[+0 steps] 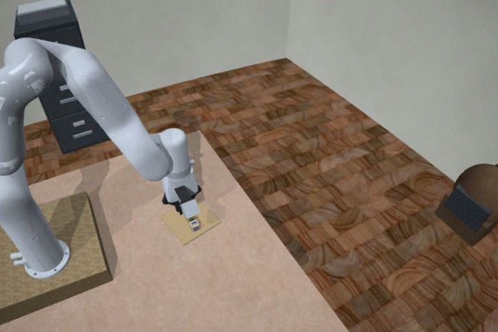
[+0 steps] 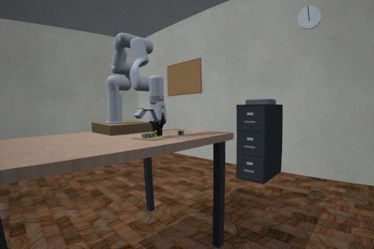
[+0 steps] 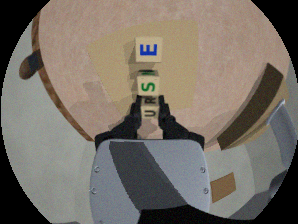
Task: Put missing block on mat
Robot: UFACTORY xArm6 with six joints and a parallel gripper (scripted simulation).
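In the wrist view three letter blocks stand in a row on the tan mat (image 3: 107,56) (image 1: 182,233) (image 2: 140,138). The E block (image 3: 148,48) (image 1: 195,224) is farthest from me, the S block (image 3: 148,86) is in the middle, and the U block (image 3: 148,115) is nearest. My gripper (image 3: 150,101) (image 2: 158,132) is shut on the U block, low at the mat and close beside the S block. All three letters face up. In the top view the wrist hides the U and S blocks.
A fourth, dark block (image 2: 180,132) lies on the table off the mat, toward the table's end. The arm's raised wooden base (image 1: 85,250) (image 2: 119,127) stands on the table. A dark filing cabinet (image 2: 257,140) stands on the floor beyond.
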